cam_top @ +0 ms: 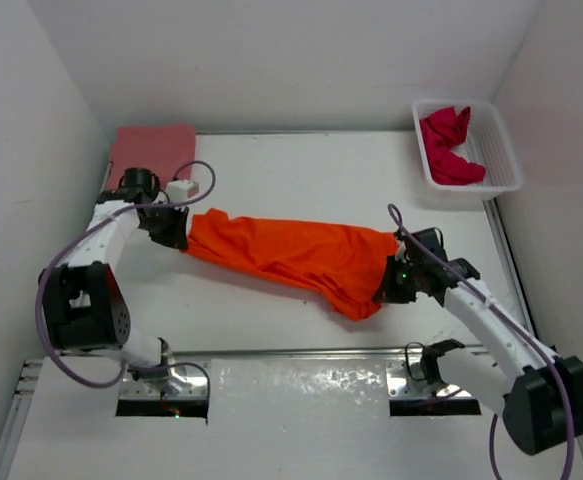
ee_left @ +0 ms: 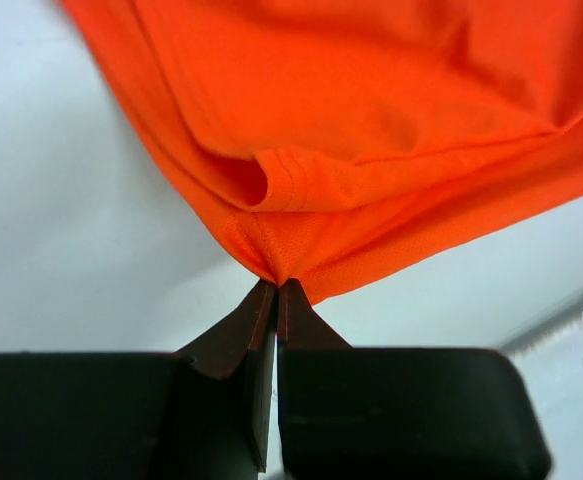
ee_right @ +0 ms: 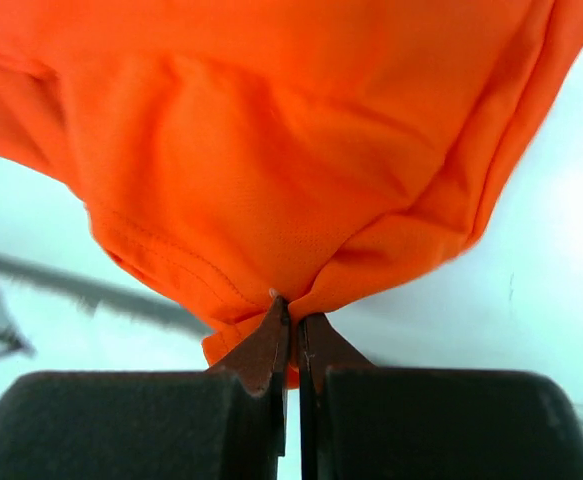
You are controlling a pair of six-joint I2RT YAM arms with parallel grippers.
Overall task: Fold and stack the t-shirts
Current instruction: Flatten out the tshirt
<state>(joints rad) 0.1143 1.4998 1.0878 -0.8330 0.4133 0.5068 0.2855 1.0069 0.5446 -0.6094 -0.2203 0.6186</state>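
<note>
The orange t-shirt (cam_top: 291,255) lies stretched across the middle of the table between my two arms. My left gripper (cam_top: 183,238) is shut on its left end, the cloth pinched at the fingertips (ee_left: 276,290) with the shirt (ee_left: 371,130) hanging away to the right. At the shirt's right end my right gripper (cam_top: 386,285) is shut on a bunched fold (ee_right: 291,200), pinched at the tips (ee_right: 295,322). The salmon-pink t-shirt (cam_top: 153,150) lies folded flat at the back left corner. The crimson t-shirt (cam_top: 449,145) is crumpled in the basket.
A white mesh basket (cam_top: 501,150) stands at the back right. A small white box (cam_top: 181,190) sits by the left arm's wrist. White walls close in the table on three sides. Metal mounting plates (cam_top: 301,385) run along the near edge.
</note>
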